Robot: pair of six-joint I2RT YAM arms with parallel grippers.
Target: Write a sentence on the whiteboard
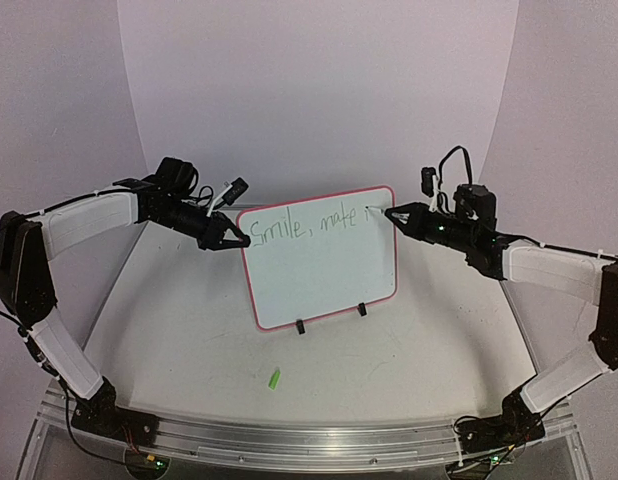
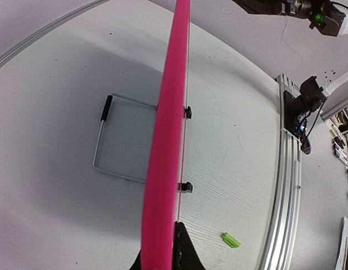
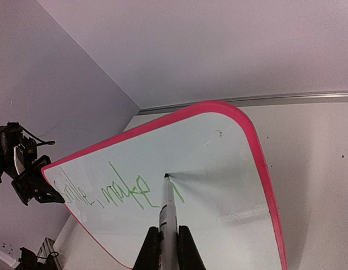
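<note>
The only writing I can read is green handwriting on the whiteboard [image 1: 324, 280]. The sentence [image 1: 311, 226] runs along the board's top edge in thin, slightly uneven letters. It reads "Smile, make", followed by one short stroke that looks like the start of an "i". My right wrist view shows the same words at a slant, the first word fainter. If there is print on the barrel of the marker [image 3: 167, 205], it is too blurred to read.
</note>
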